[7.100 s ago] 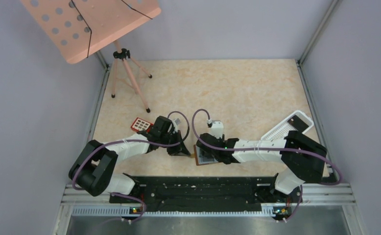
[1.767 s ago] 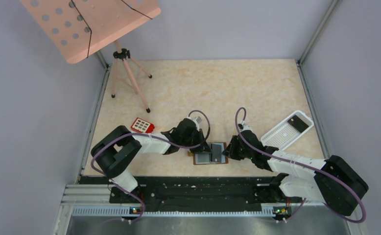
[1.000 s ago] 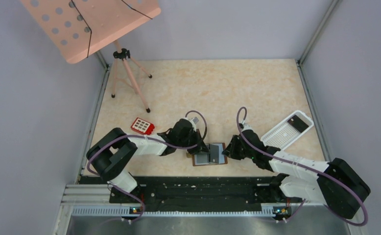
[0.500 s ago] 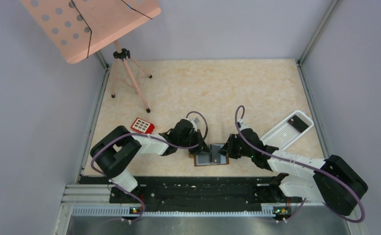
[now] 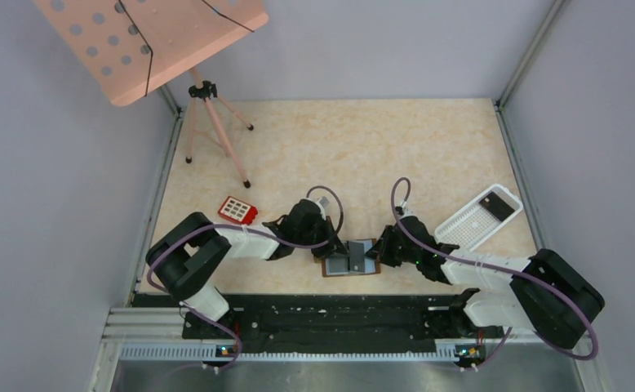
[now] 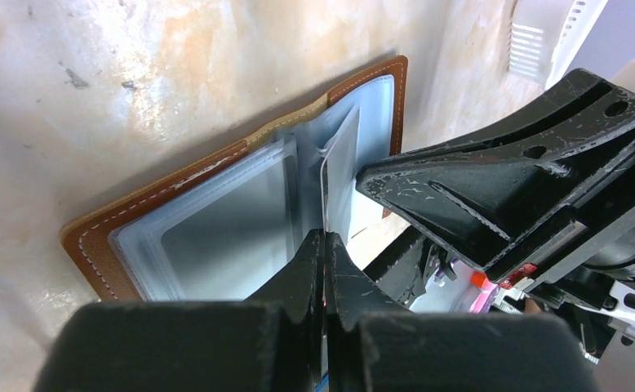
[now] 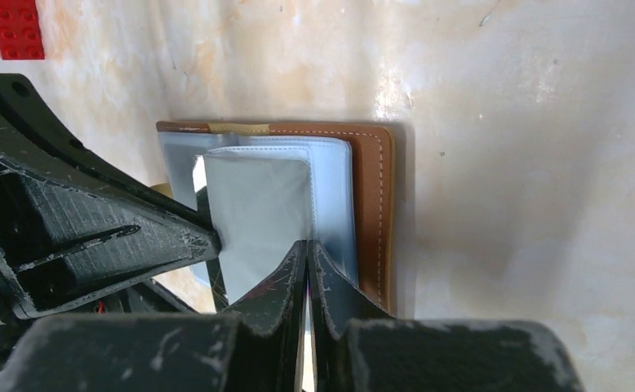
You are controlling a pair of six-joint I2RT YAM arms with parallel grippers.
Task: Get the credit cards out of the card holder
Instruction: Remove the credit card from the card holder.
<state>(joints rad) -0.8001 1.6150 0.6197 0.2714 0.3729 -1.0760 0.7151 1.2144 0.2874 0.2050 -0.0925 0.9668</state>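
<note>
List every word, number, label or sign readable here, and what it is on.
Nothing legible anywhere.
On the brown leather card holder, blue-grey sleeves inside: no print visible.
On the red block with white keys: marks too small to read.
On the dark flat piece in the white perforated tray: too small to tell.

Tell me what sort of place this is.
Probably a robot lab test cell: a left arm and right arm bolted to a rail at the table edge, plain walls closing it in, props like a music stand and tray.
</note>
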